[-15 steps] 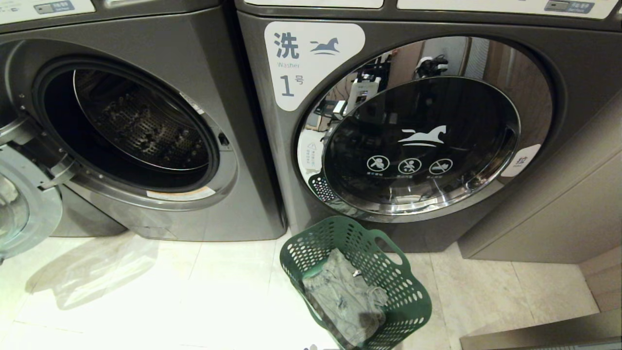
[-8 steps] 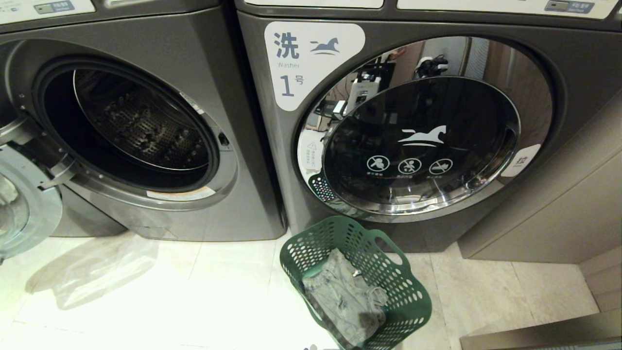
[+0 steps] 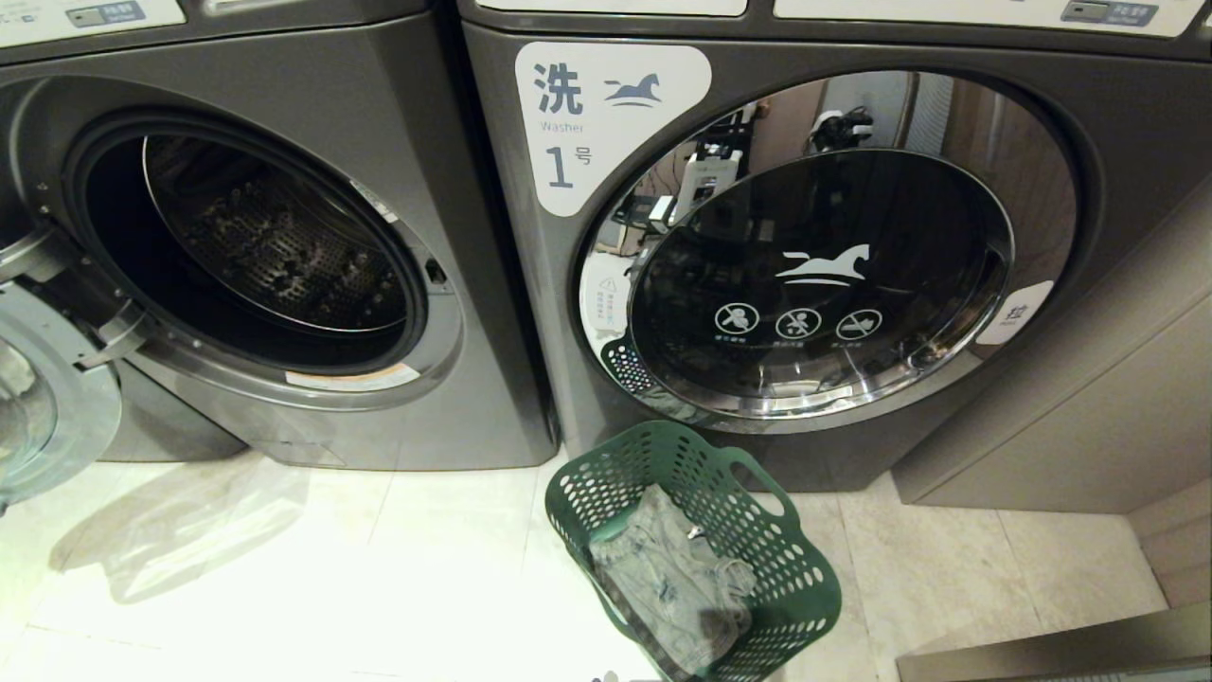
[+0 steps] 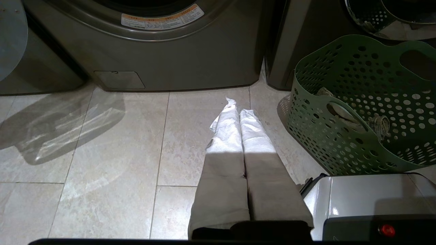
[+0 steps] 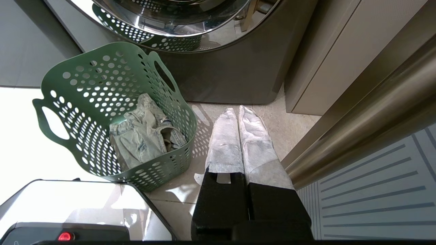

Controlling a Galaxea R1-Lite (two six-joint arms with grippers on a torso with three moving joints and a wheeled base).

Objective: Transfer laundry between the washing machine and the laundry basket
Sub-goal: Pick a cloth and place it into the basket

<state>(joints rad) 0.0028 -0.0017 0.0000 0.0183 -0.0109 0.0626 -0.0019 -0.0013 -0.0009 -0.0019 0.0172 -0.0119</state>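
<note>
The laundry (image 3: 668,578), a faded pale denim garment with a small metal button, lies crumpled in the bottom of the laundry basket (image 3: 606,474); it fills only part of the base. In the right wrist view the same garment (image 5: 141,136) is bunched against the basket's near wall (image 5: 85,85). The dark green, hole-riddled basket stands on the pale tiled floor (image 3: 284,587), just in front of the closed machine labelled 1 (image 3: 1089,189), near the seam between the two machines.

To the robot's left stands the washing machine (image 3: 284,66) with its drum open; its round door (image 3: 47,407) is swung out to the left edge of the head view. The perforated steel drum (image 3: 275,246) looks dark inside, and no cloth shows in it.

Neither arm appears in the head view. The left claw (image 4: 238,109) hangs over the floor tiles in front of the open machine, its cloth-wrapped fingers pressed together and gripping nothing, with the basket (image 4: 340,85) just beside it. The right claw (image 5: 236,112) is likewise pressed closed and empty, over the floor between the basket and a beige cabinet panel (image 5: 333,51).

Compared with a second earlier, nothing has shifted: basket, garment, door and the whole view sit exactly as they did.
</note>
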